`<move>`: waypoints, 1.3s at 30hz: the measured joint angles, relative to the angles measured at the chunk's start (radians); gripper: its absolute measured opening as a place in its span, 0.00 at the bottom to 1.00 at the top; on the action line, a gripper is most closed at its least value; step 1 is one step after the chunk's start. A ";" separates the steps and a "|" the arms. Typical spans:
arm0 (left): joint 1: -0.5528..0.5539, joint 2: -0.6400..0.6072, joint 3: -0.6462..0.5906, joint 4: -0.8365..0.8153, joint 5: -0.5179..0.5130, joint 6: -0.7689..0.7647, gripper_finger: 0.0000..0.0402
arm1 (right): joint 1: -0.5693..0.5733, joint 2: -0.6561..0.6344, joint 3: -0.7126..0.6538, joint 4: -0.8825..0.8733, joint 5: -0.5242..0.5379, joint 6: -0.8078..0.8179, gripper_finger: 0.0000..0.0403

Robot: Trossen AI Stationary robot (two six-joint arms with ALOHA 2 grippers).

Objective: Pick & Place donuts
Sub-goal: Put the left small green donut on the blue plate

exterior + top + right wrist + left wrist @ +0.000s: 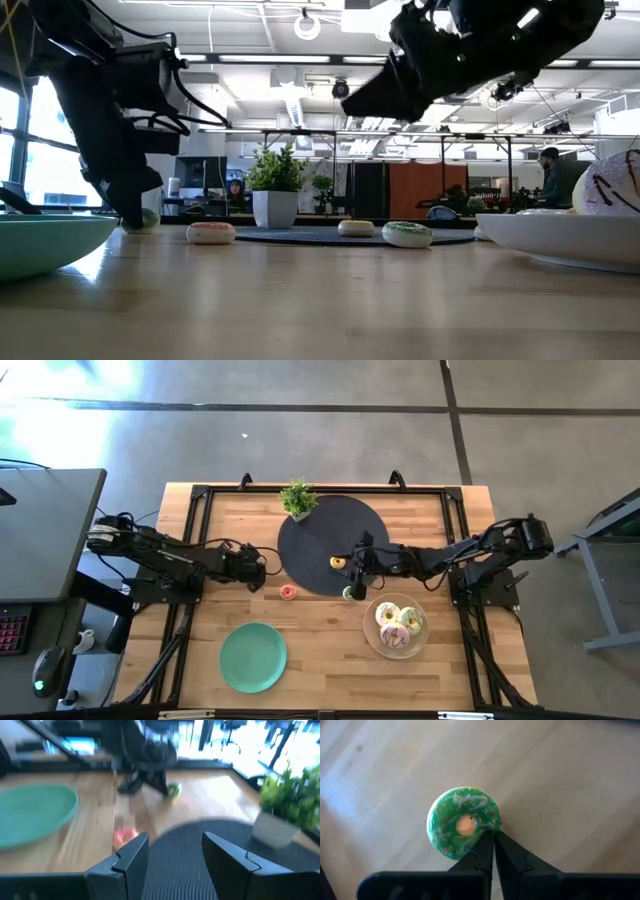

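A green-iced mini donut (464, 822) is tipped up on the bare wood left of the round dark mat (333, 545). My left gripper (493, 837) is shut, and its tips are at this donut's rim. A pink mini donut (288, 592) sits on the wood near the mat's near-left edge. On the mat are a yellow mini donut (338, 563) and, at its near edge, a white-green one (349, 593). Three larger donuts (398, 627) lie in a clear plate. My right gripper (172, 845) is open and hovers above the mat, beside the yellow donut. My left gripper touches the green donut's rim (485, 832) with the ends of its shut fingers, which slant down from above. The donut is tilted up, not flat on the table. I cannot tell whether any of the rim is caught between the fingers.
A green plate (253, 656) sits near the table's near edge, left of the middle. The clear plate (372, 642) is to its right. A small potted plant (298, 498) stands at the mat's far edge. Bare wood lies between the two plates.
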 joint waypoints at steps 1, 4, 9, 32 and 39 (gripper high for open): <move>0.000 -0.003 0.009 -0.010 0.024 0.000 0.04 | -0.003 0.000 0.000 0.028 0.000 0.000 0.45; 0.000 -0.036 0.050 -0.048 0.103 0.003 0.03 | -0.012 0.000 0.000 0.074 0.000 0.000 0.45; 0.000 -0.108 0.138 -0.068 0.246 0.083 0.01 | -0.025 0.000 0.000 0.068 0.000 0.000 0.45; 0.000 -0.024 0.216 -0.102 0.324 0.337 0.22 | -0.029 0.000 0.000 0.062 -0.087 0.000 0.45; 0.000 0.084 0.216 -0.109 0.315 0.290 0.32 | -0.029 0.000 0.000 0.061 -0.087 0.000 0.45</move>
